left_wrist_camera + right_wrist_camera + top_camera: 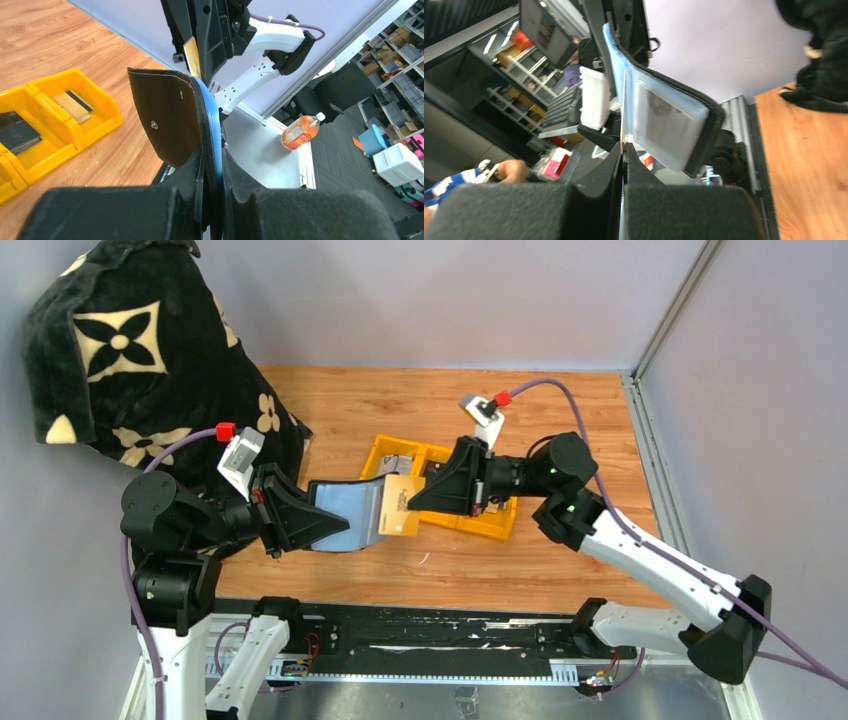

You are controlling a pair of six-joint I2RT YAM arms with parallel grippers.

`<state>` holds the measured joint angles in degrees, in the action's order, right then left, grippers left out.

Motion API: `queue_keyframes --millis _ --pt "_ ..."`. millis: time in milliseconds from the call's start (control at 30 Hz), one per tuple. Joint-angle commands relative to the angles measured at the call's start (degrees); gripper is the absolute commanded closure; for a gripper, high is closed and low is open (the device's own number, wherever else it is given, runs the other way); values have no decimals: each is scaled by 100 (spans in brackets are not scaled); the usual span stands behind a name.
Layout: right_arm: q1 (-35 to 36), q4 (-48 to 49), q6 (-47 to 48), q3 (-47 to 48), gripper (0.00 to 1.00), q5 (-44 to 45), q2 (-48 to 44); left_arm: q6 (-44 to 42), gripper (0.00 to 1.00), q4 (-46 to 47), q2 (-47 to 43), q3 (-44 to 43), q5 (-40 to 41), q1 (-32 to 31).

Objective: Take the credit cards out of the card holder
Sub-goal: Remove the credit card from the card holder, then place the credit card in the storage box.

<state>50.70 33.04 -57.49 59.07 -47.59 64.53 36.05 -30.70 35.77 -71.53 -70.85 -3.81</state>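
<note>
Toward the near edge of the wooden surface (560, 420), left of its middle, the left jaws were closed narrow on one end of the card holder (345, 515). The holder was held up off the surface and hung open, its pale blue lining facing upward in the overhead view. Seen from the left wrist, it stood edge-on in the grip, with a black flap bearing a small rivet on one side and the blue lining on the other.

At the holder's other end, just right of the surface's middle, the right jaws were pinched shut on a tan card (402, 508) that overlapped that end. From the right wrist, the card showed only as a thin edge in the grip, running up beside the holder's clear sleeves. Whether its far end sat inside a sleeve could not be told.

Just behind the right jaws, at the middle of the surface, lay a yellow three-compartment bin (505, 525). One end compartment held a striped card (74, 103) and the next a dark flat item (17, 132).

A black plush cushion (130, 350) with cream flowers filled the far left corner.
</note>
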Motion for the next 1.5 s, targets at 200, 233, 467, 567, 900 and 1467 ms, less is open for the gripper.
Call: queue_keyframes --millis 200,233,467,567,900,1467 --pt "-2214 -4220 1761 -85 100 631 -1068 -382 100 -140 111 -376 -93 1" --pt "-2462 -4537 1873 -107 100 757 -1049 -273 100 3 95 -365 -187 3" --pt "-3176 -5818 2752 -610 100 2578 -756 -284 100 380 -124 -401 -378 3" --pt "-3195 -5716 2921 -715 100 2943 -315 -377 100 283 -150 -382 -329 3" --pt "-3195 -5458 3152 -91 100 3102 1366 -571 100 75 -143 -496 -284 3" --pt "-3092 -5604 3302 121 98 4088 2101 -814 100 -199 -96 -605 -254 3"
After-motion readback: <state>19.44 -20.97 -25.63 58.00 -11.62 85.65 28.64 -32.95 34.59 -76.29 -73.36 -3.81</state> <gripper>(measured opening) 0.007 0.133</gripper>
